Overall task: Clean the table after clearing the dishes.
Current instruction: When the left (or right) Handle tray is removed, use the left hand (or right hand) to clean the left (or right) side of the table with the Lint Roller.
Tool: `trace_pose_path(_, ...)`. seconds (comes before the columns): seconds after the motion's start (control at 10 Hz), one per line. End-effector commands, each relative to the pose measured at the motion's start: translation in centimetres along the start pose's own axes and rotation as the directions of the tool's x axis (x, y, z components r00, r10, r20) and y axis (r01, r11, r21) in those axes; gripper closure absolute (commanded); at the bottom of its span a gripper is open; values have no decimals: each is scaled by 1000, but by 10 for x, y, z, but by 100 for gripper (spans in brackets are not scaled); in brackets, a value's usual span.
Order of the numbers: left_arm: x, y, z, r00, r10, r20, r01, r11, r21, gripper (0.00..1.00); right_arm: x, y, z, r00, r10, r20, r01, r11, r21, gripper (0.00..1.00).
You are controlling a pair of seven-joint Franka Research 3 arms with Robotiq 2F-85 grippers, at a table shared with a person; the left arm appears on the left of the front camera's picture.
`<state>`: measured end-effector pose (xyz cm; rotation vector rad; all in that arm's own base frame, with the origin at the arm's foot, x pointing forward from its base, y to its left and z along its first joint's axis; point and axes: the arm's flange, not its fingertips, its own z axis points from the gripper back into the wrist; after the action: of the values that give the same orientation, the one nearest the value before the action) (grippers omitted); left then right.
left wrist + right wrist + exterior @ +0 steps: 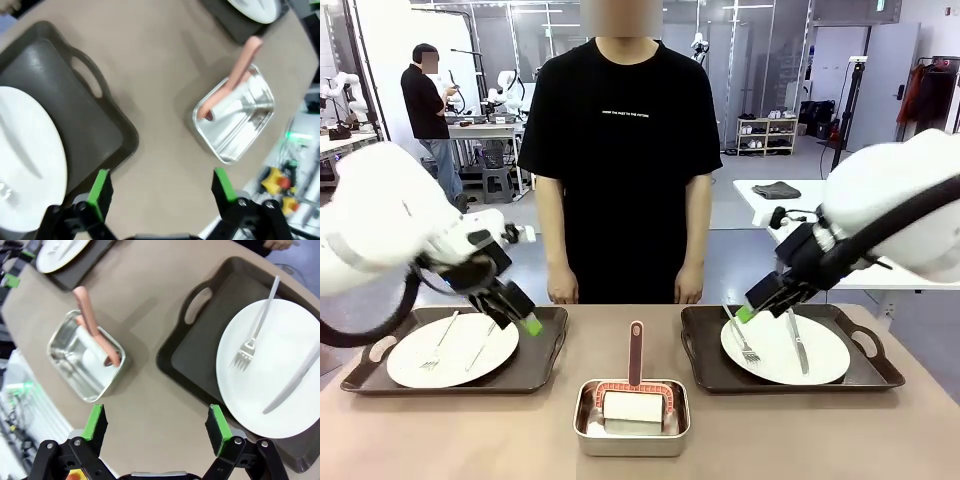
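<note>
Two dark trays sit on the tan table [520, 435], each holding a white plate with a fork and knife. My left gripper [523, 316] hovers open over the right end of the left tray [546, 345], beside its plate [458, 367]. In the left wrist view the gripper [161, 190] hangs above bare table next to the tray's handle [87, 75]. My right gripper [752, 308] is open over the left part of the right plate [772, 352], near the fork [744, 340]. The right wrist view shows the gripper [156, 424] over bare table beside the right tray [200, 350].
A small steel pan [631, 437] holding a white pad with a pink handle [636, 350] stands at the table's front centre between the trays. A person in a black shirt [625, 150] stands at the far edge, hands down.
</note>
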<state>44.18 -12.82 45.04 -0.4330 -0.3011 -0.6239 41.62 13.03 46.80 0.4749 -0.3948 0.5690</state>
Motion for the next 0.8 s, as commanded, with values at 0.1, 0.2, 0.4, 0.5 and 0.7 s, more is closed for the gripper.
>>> trace_pose_path(0.1, -12, 64, 59, 991, 128, 49, -109, 952, -287, 0, -12, -38, 44, 995, -102, 16, 94, 954, 285, 0)
trace_pose_path(0.2, -25, 85, 77, 983, 163, 82, -120, 917, -382, 0, -23, -49, 62, 989, -140, 39, 115, 920, 374, 0)
trace_pose_path(0.4, -67, 140, 113, 947, 299, 117, -215, 861, -461, 0, -52, -84, 98, 968, -240, 72, 174, 851, 496, 0)
trace_pose_path(0.5, -92, 166, 129, 921, 360, 151, -245, 834, -494, 0, -69, -99, 113, 942, -317, 111, 227, 844, 486, 0)
trace_pose_path(0.7, -143, 215, 152, 841, 501, 206, -332, 778, -534, 0, -103, -128, 133, 925, -364, 110, 240, 784, 573, 0)
